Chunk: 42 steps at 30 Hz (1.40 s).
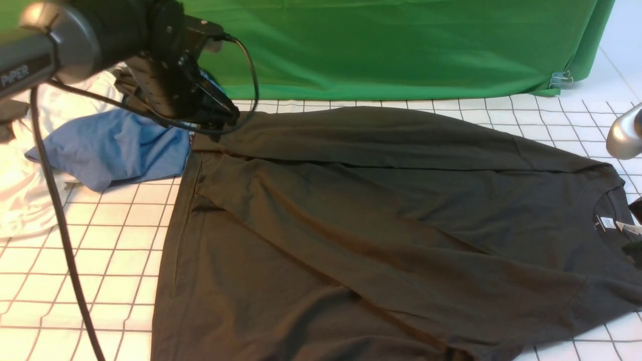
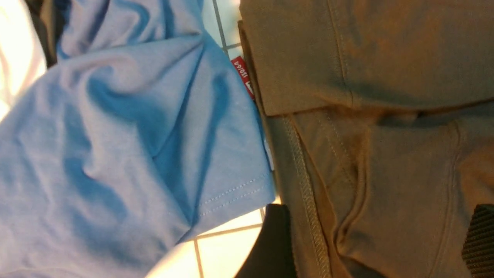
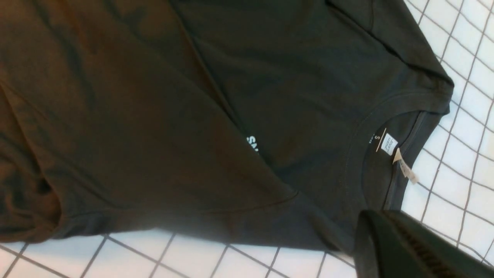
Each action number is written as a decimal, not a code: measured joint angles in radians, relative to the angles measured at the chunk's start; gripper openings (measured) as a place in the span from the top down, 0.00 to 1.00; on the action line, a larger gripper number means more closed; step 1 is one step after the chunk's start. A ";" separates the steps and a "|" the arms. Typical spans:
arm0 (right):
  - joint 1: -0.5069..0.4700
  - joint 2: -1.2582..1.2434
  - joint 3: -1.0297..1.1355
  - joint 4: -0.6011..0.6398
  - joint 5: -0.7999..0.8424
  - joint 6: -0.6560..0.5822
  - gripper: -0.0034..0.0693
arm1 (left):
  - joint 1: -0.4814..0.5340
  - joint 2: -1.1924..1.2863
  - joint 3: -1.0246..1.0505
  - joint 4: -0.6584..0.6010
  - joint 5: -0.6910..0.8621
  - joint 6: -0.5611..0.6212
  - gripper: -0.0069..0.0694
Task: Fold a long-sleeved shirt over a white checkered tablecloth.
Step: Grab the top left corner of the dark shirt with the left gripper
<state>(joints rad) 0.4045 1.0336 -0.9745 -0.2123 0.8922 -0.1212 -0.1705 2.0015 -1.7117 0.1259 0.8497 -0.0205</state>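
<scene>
Two ends mattered for the coming move, and the long-sleeved shirt (image 1: 381, 210) had one of them hard against the blue garment (image 1: 115, 145). It lay flat on the tablecloth (image 1: 100, 250), sleeves apparently laid in over the body. Its long axis ran straight away from the blue garment: the hem touched that garment's edge, while the collar and neck tag (image 3: 389, 143) sat at the end farthest from it.

The left gripper (image 1: 223, 116) hung right where the blue garment met the shirt's hem corner. In its wrist view its fingertips (image 2: 478, 239) stood wide apart, released. The stitched hem and a folded edge lay loose beneath and between them, and nothing was pinched. So the shirt lay directly under that claw and stretched from it away from the blue garment.

The right gripper (image 3: 401, 247) sat at the opposite end, well apart from the blue garment and just beside the collar. It was clenched, and empty as far as could be seen.

By my reading the lengthwise fold was the step at hand, and it would turn on the hem. The left arm was plainly the nearer one to it. It would need to carry cloth away from the blue garment toward the collar without snagging that garment's edge, which touched the hem.
</scene>
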 joint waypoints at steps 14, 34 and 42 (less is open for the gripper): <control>0.000 0.000 0.000 -0.002 -0.054 -0.004 0.94 | 0.051 0.184 -0.142 -0.138 -0.095 -0.025 0.18; 0.000 0.083 -0.004 -0.011 -0.064 -0.007 0.94 | 0.049 0.316 -0.268 -0.126 -0.033 0.096 0.64; 0.000 0.084 -0.004 -0.016 -0.073 -0.007 0.94 | 0.031 0.313 -0.348 -0.105 0.103 0.521 0.52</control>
<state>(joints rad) 0.4045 1.1174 -0.9784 -0.2286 0.8191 -0.1280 -0.1393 2.3142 -2.0600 0.0205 0.9527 0.5008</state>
